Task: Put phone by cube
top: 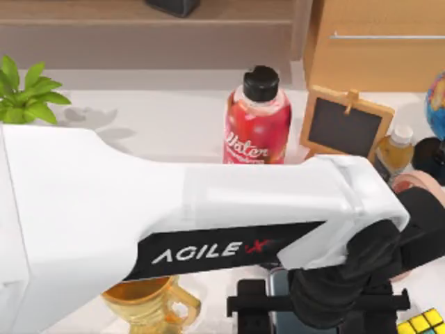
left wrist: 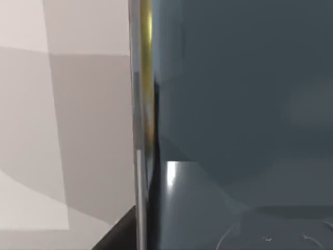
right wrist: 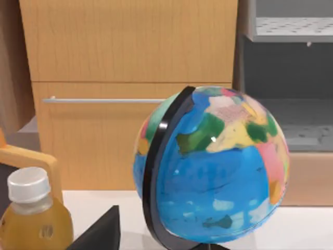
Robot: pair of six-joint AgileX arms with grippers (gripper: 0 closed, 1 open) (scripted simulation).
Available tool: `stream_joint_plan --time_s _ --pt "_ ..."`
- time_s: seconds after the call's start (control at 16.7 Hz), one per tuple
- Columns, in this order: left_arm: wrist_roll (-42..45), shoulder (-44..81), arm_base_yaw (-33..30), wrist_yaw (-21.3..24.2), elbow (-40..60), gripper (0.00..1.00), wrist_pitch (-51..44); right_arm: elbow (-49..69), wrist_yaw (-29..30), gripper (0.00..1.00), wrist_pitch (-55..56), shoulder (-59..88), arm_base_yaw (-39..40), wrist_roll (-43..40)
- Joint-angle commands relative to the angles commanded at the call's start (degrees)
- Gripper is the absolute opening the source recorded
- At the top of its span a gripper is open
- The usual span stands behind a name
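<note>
The phone (top: 279, 306) is lying at the near edge of the bench (top: 174, 125) in the top view, right of centre, a slate blue-grey slab mostly covered by the left arm's black wrist. The left gripper (top: 278, 309) is sitting right over it, its black crossbar spanning the phone, though whether it is clamping the phone or standing released I cannot tell. In the left wrist view the phone (left wrist: 244, 104) is showing as a broad blue-grey face with a bright metallic edge, very close to the camera, with pale bench (left wrist: 62, 130) beside it.

Just to the phone's right, at the near right corner, the cube (top: 423, 323) is resting with yellow and green stickers showing; the two are near each other but apart. At the near edge to the left, an amber glass jug (top: 146, 306) with a handle is standing; its contents cannot be told.

Farther back, a bottle (top: 257, 118) with a black cap, filled with red liquid and labelled "Water", is standing upright at centre. To its right a small chalkboard (top: 345, 124) in a wooden frame is leaning, then a small bottle (top: 394, 152) of amber liquid with a white cap, then a globe (top: 437, 104) at the right edge. A green plant (top: 24, 94) is sitting far left.

The right wrist view is looking at the globe (right wrist: 213, 172) and the amber bottle (right wrist: 31, 219), with wooden cabinets (right wrist: 130, 52) behind.
</note>
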Motion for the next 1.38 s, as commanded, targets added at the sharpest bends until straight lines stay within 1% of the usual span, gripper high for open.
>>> stream_joint_plan --time_s 0.6,1.38 --pt "0.0 -1.4 -0.3 0.3 0.9 0.0 0.9 0.0 0.0 1.0 0.0 0.0 0.0 0.0" --pt "-0.1 -5.8 -1.2 1.0 3.4 0.0 4.2 0.0 0.0 1.0 0.0 0.0 0.0 0.0"
